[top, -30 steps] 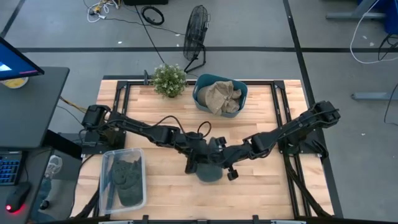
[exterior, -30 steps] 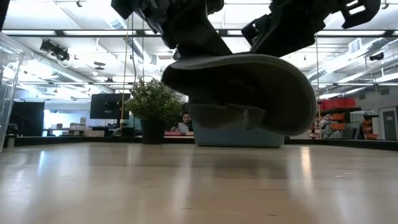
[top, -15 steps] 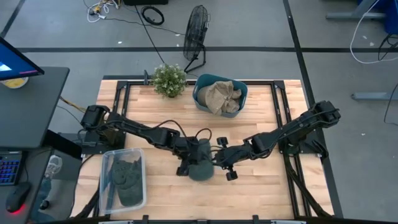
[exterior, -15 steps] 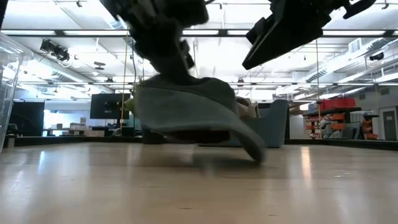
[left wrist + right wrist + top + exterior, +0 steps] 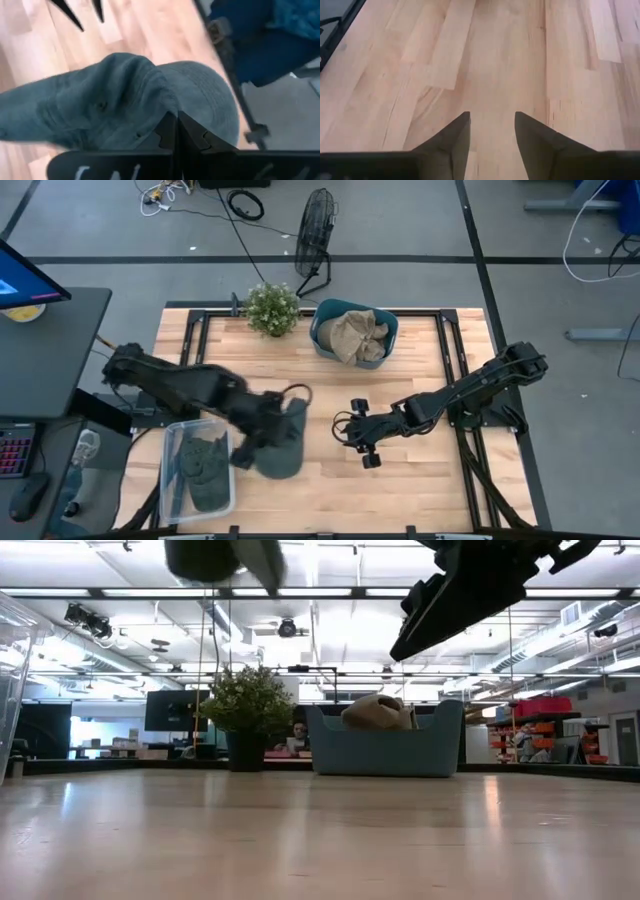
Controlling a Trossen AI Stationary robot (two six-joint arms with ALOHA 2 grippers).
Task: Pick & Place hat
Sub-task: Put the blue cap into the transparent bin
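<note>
Left gripper (image 5: pixel 176 131): fingers pressed together on the hat's fabric; in the high view it sits over the worktop's left half, toward the front edge, beside the clear bin.
Hat (image 5: pixel 281 442): grey-green, hanging from the left gripper, lifted clear of the worktop (image 5: pixel 420 480); the low view shows only its underside (image 5: pixel 222 558) at the top of the picture, with bare wood beneath.
Right gripper (image 5: pixel 491 131): fingers apart with nothing between them, over bare wood near the worktop's middle, right of the hat and apart from it.
Clear bin (image 5: pixel 197 468): at the front-left corner, dark green cloth items inside.
Blue bin (image 5: pixel 353 333): at the back edge, middle, holding tan cloth.
Potted plant (image 5: pixel 271 308): at the back edge, just left of the blue bin.
</note>
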